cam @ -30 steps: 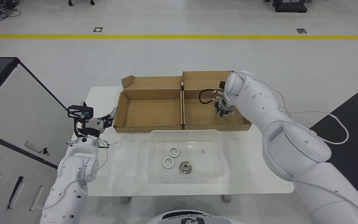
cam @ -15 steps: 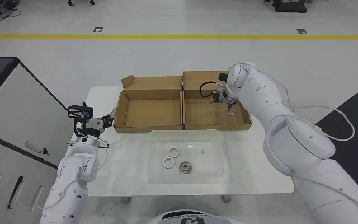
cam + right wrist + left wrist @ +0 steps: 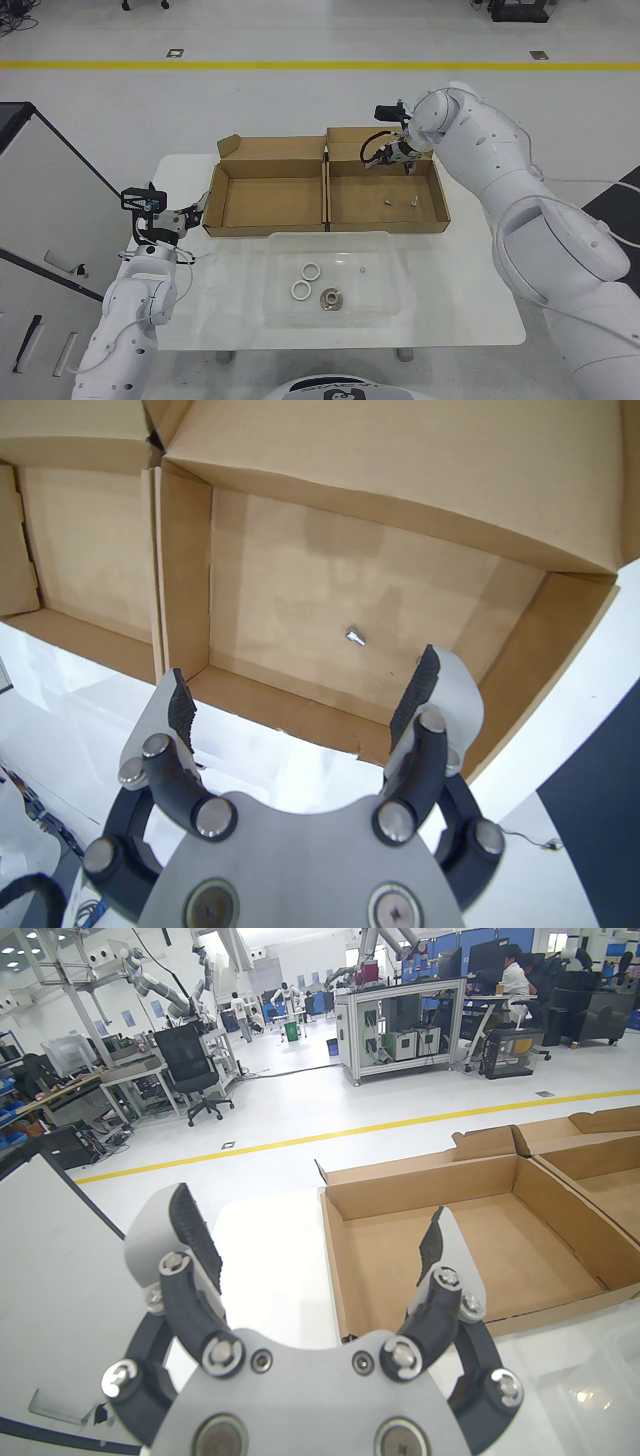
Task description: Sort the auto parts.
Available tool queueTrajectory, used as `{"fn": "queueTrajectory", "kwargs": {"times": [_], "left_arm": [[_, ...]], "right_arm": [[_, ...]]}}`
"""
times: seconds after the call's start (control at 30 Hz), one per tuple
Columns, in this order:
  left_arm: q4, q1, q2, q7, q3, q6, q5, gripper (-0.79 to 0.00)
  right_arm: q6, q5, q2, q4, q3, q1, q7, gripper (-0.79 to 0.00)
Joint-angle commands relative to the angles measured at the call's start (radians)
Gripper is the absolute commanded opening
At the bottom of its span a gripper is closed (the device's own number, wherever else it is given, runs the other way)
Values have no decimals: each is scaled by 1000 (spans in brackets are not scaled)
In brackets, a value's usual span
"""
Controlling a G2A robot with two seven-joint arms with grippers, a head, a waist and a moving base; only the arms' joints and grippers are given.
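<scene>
Right end effector (image 3: pixel 304 680) lifts away from the right box (image 3: pixel 280 565), open & empty, left end effector (image 3: pixel 310 1208) open too; tiny bolt (image 3: pixel 355 635) on the box floor looks hard, light, prob slippery, so pinch its middle.

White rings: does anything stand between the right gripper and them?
A box wall does, from above. The open right gripper hangs over the right box's far side; only that box's near wall lies between it and the white rings in the clear bin.
</scene>
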Motion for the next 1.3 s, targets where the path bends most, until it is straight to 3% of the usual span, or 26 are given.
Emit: {"fn": "queueTrajectory", "kwargs": {"times": [0.0, 0.43, 0.53, 0.7, 0.93, 1.17, 1.27], "left_arm": [[0, 0, 0, 0, 0, 0, 0, 0], [0, 0, 0, 0, 0, 0, 0, 0], [0, 0, 0, 0, 0, 0, 0, 0], [0, 0, 0, 0, 0, 0, 0, 0], [0, 0, 0, 0, 0, 0, 0, 0], [0, 0, 0, 0, 0, 0, 0, 0], [0, 0, 0, 0, 0, 0, 0, 0]], "right_arm": [[13, -17, 25, -63, 19, -10, 13, 0], [12, -24, 25, -67, 16, -13, 5, 0], [-26, -55, 32, -138, 19, -22, -43, 0], [-143, -142, 77, -354, 43, -63, -66, 0], [-261, -230, 183, -781, 156, -221, 72, 0], [-332, -249, 274, -1123, 306, -419, 212, 0], [-323, -270, 300, -1218, 316, -479, 222, 0]]}}
